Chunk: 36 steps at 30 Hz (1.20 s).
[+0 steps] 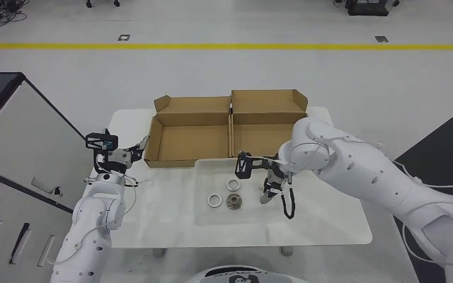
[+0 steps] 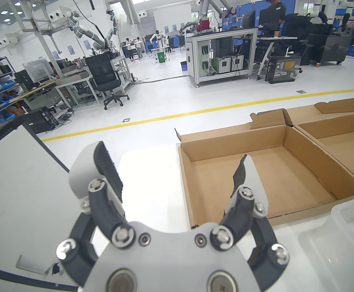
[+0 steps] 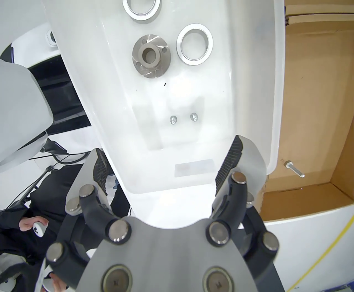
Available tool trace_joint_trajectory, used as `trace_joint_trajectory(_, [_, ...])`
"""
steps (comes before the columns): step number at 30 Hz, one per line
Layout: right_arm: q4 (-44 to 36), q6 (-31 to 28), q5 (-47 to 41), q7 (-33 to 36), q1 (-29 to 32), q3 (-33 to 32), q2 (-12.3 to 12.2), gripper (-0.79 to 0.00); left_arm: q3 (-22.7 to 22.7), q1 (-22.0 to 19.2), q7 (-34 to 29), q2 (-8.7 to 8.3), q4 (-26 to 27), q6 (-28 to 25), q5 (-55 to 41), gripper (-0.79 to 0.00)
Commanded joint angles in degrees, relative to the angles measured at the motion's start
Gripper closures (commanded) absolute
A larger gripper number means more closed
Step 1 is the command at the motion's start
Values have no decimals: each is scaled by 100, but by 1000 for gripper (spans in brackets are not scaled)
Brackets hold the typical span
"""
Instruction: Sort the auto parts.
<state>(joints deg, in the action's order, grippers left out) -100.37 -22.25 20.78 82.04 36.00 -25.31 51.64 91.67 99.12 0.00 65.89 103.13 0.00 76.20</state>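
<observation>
Right gripper [image 3: 167, 154] is spread wide with nothing in it, hanging over the near end of the clear plastic tray [image 3: 278, 83]. My guess is it's lining up for a grab. Closest ahead of the fingers are two tiny bolts [image 3: 173, 119], shiny, lying side by side on the tray floor. They're small and smooth, so probably fiddly to pinch. Further out is a dull grey flanged hub [image 3: 151, 56], a round disc with a raised collar and small holes. Next to that is a bright metal ring [image 3: 194, 44], and there's a second ring [image 3: 141, 7] beyond both.

Off to one side of the gripper, touching the tray, is a plain brown cardboard box [image 3: 309, 96] with one longer bolt [image 3: 293, 168] lying near its corner. So I reckon that's where the bolts go.

Left gripper [image 2: 171, 163] is also wide apart and holding nothing, off by the outer corner of the other box [image 2: 276, 171], looks parked out of the way.
</observation>
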Motion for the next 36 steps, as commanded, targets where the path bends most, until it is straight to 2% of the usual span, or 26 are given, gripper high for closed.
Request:
trace_joint_trajectory(1, [-5,4,4,4,4,-8,0,-785,0,0,0,0,0,0,0,-785])
trace_joint_trajectory(6, [-12,3,24,-22,21,1,2,-785,0,0,0,0,0,0,0,-785])
trace_joint_trajectory(9, [-20,16,325,-179,110,88,29,-785,0,0,0,0,0,0,0,-785])
trace_joint_trajectory(19, [173,40,657,-195,129,333,206,-785,0,0,0,0,0,0,0,-785])
trace_joint_trajectory(20, [225,49,670,-202,136,360,227,-773,0,0,0,0,0,0,0,-785])
trace_joint_trajectory(28, [461,73,763,-207,142,514,382,-453,0,0,0,0,0,0,0,-785])
trace_joint_trajectory(31, [524,103,788,-179,145,545,424,-391,0,0,0,0,0,0,0,-785])
trace_joint_trajectory(36, [586,147,854,-104,163,592,478,-379,0,0,0,0,0,0,0,-785])
